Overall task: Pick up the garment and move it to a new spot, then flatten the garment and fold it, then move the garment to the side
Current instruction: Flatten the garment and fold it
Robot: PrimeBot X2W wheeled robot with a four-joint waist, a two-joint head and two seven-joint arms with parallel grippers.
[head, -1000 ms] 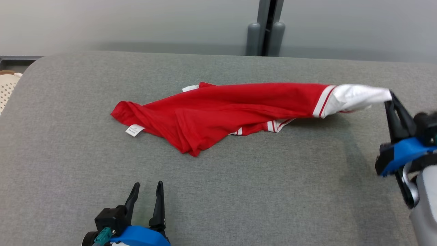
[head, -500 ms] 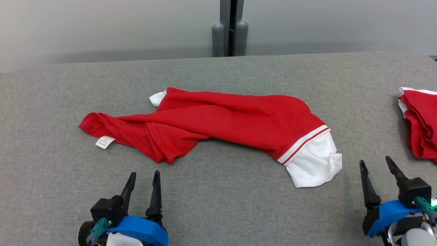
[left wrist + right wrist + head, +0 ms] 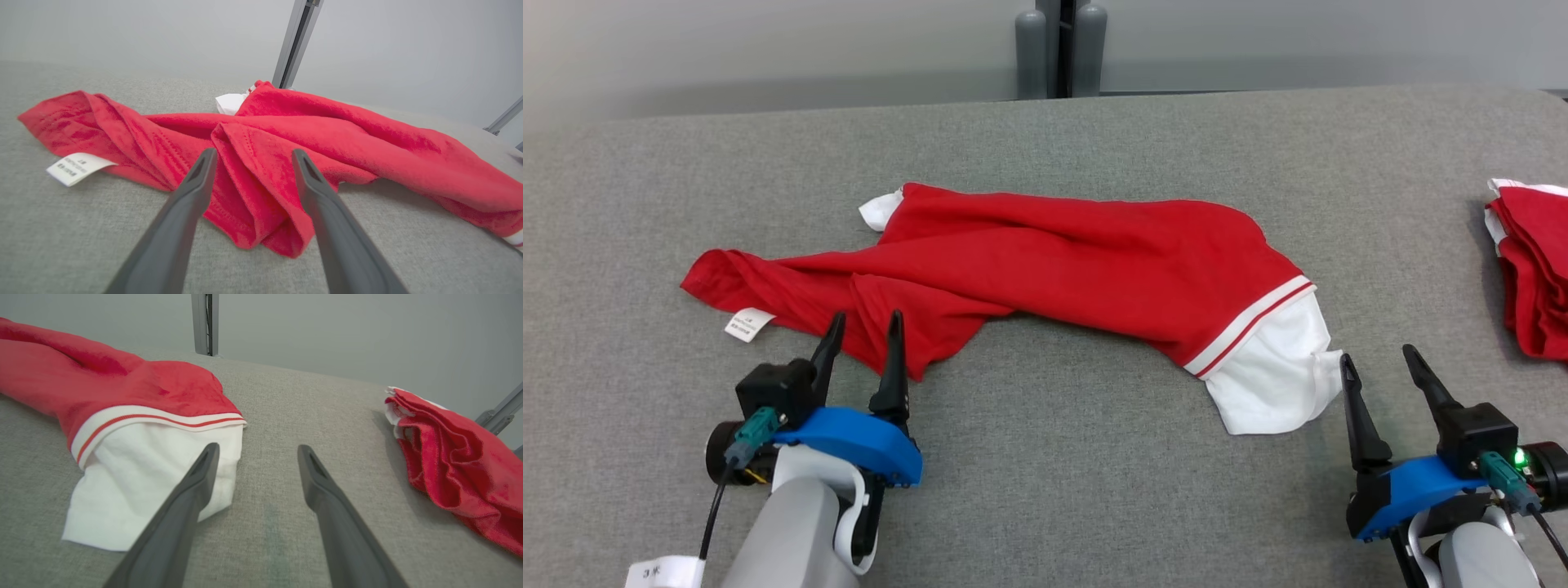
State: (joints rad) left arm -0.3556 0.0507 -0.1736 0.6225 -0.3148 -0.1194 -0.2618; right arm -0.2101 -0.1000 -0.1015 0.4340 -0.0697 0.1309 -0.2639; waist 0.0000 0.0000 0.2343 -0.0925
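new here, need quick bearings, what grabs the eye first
A crumpled red garment with a white sleeve sprawls across the middle of the grey felt table. The open left gripper points at its near red fold, the open right gripper sits beside the sleeve. Another red cloth pile lies at the far right.

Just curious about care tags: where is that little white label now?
In the head view the white label lies at the left end of the red garment, just left of the left gripper.
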